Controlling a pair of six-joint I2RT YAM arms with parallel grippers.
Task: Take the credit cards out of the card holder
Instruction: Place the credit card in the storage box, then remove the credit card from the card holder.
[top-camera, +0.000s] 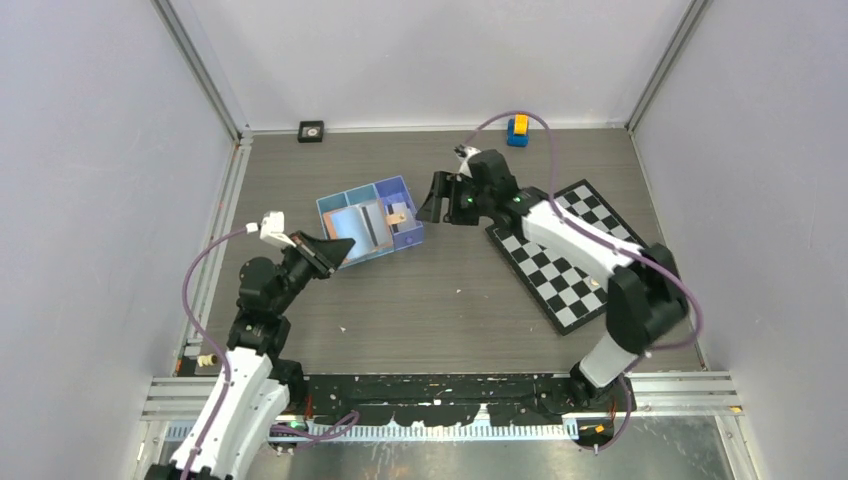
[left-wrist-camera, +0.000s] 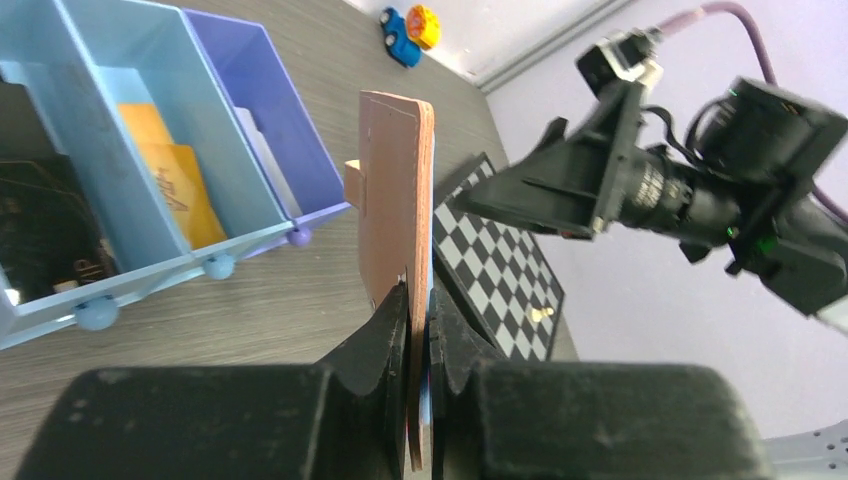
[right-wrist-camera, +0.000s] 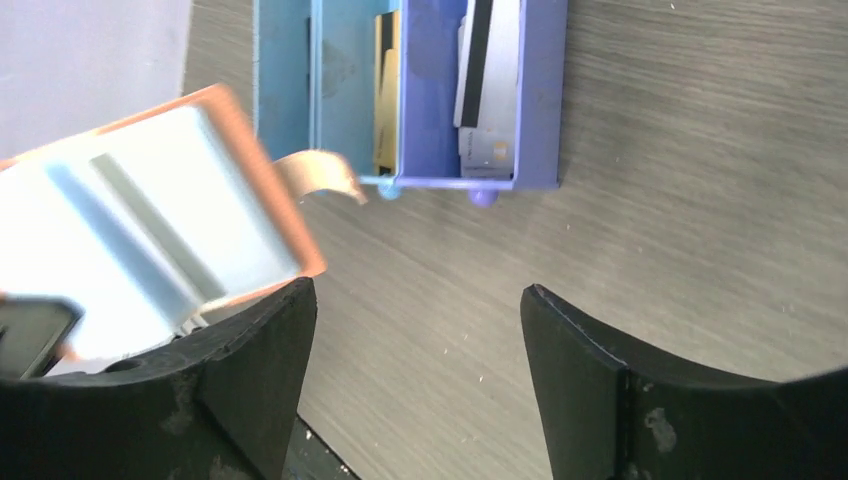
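Observation:
My left gripper (left-wrist-camera: 418, 300) is shut on the lower edge of the tan card holder (left-wrist-camera: 395, 200) and holds it upright, above the blue divided tray (left-wrist-camera: 250, 235). In the top view the holder (top-camera: 365, 228) hangs over the tray's (top-camera: 405, 185) middle. The right wrist view shows the holder's pale blue inner face (right-wrist-camera: 150, 220) and its strap. An orange card (right-wrist-camera: 386, 90) and pale cards (right-wrist-camera: 485, 80) lie in the tray, as does a dark card (left-wrist-camera: 40, 230). My right gripper (top-camera: 430, 205) is open and empty, just right of the tray (right-wrist-camera: 540, 100).
A checkered board (top-camera: 570, 255) lies under my right arm, with a small gold piece (top-camera: 597, 283) on it. A blue and orange toy (top-camera: 517, 130) and a small black square (top-camera: 311, 131) sit by the back wall. Walls close in on three sides.

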